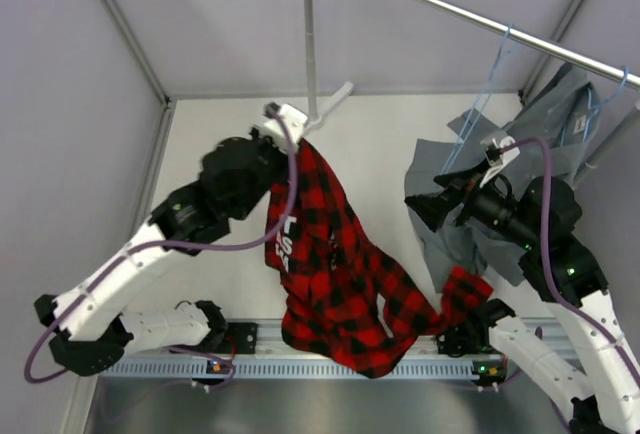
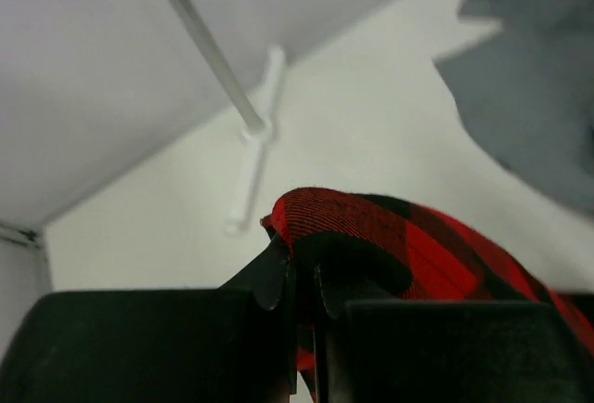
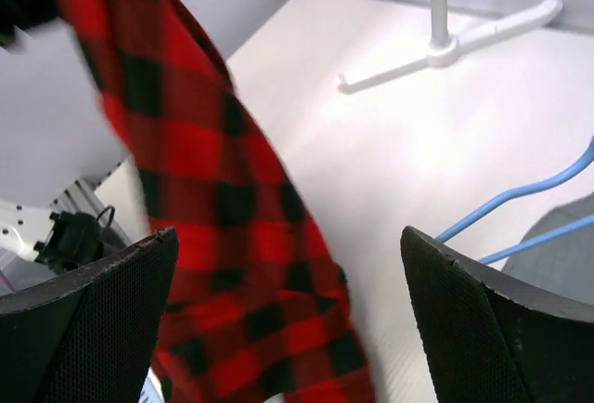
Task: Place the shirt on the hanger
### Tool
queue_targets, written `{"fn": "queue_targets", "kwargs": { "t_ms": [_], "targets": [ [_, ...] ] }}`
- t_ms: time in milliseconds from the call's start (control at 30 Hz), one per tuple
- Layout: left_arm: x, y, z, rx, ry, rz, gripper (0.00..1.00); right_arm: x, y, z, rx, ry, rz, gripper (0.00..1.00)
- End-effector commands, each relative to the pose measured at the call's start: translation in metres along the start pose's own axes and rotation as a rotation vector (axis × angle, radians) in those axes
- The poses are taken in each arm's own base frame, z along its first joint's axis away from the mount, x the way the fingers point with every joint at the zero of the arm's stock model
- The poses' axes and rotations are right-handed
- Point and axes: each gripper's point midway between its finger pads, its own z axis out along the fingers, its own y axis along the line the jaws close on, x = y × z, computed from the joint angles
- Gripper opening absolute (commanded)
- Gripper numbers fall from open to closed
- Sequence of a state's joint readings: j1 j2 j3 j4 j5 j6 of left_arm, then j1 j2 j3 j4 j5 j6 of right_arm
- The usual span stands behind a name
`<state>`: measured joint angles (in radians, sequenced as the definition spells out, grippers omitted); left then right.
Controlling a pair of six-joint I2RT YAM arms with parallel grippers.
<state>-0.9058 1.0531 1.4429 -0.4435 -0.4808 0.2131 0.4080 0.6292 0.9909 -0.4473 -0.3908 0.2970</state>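
L pincer [image 2: 304, 282] clamped on shirt [image 2: 418, 236] top, held high; R pincer [image 1: 422, 209] apart, empty, nearer hanger [image 3: 506, 204], on shirt's right.

We see a thin silver metal rail [image 1: 480, 19] slanting across the upper right, carried by a grey upright pole [image 1: 310, 44] on a white bar-shaped foot [image 1: 335, 102]. From the rail a plain grey garment [image 1: 545, 124] hangs on a blue hanger [image 1: 590, 104]. Below lies a white tabletop [image 1: 220, 154], bounded by pale grey walls [image 1: 200, 14] and a slotted aluminium bar [image 1: 260, 366] along its near edge.
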Motion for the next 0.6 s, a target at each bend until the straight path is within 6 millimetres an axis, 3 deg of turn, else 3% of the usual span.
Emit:
{"fn": "queue_targets", "kwargs": {
  "t_ms": [0, 67, 100, 133, 167, 267, 367, 400, 467, 500, 567],
  "targets": [
    [0.082, -0.062, 0.011, 0.182, 0.221, -0.102, 0.00, 0.019, -0.003, -0.004, 0.016, 0.087, 0.027, 0.99],
    [0.120, -0.077, 0.023, 0.147, 0.320, -0.176, 0.00, 0.045, 0.000, 0.005, -0.043, 0.184, 0.068, 0.99],
    [0.147, -0.085, 0.028, 0.135, 0.367, -0.189, 0.00, 0.056, -0.003, 0.008, -0.034, 0.215, 0.102, 1.00],
    [0.162, -0.091, 0.031, 0.126, 0.391, -0.219, 0.00, 0.080, -0.012, 0.015, -0.015, 0.271, 0.139, 0.99],
    [0.183, -0.098, 0.037, 0.111, 0.440, -0.223, 0.00, 0.090, -0.016, 0.018, -0.002, 0.289, 0.154, 0.99],
    [0.223, -0.121, 0.046, 0.135, 0.526, -0.241, 0.00, 0.126, -0.018, 0.033, 0.030, 0.354, 0.181, 0.93],
    [0.234, -0.138, 0.052, 0.170, 0.534, -0.288, 0.00, 0.144, -0.009, 0.049, 0.076, 0.375, 0.139, 0.88],
    [0.240, -0.134, 0.055, 0.129, 0.543, -0.293, 0.00, 0.150, 0.006, 0.051, 0.061, 0.385, 0.135, 0.82],
    [0.240, -0.124, 0.059, 0.069, 0.536, -0.293, 0.00, 0.148, 0.005, 0.060, 0.109, 0.320, 0.097, 0.81],
    [0.237, -0.118, 0.059, 0.033, 0.522, -0.302, 0.00, 0.156, 0.015, 0.061, 0.095, 0.332, 0.081, 0.80],
    [0.233, -0.101, 0.060, -0.043, 0.497, -0.305, 0.00, 0.160, 0.008, 0.067, 0.153, 0.315, 0.057, 0.80]
  ]
}}
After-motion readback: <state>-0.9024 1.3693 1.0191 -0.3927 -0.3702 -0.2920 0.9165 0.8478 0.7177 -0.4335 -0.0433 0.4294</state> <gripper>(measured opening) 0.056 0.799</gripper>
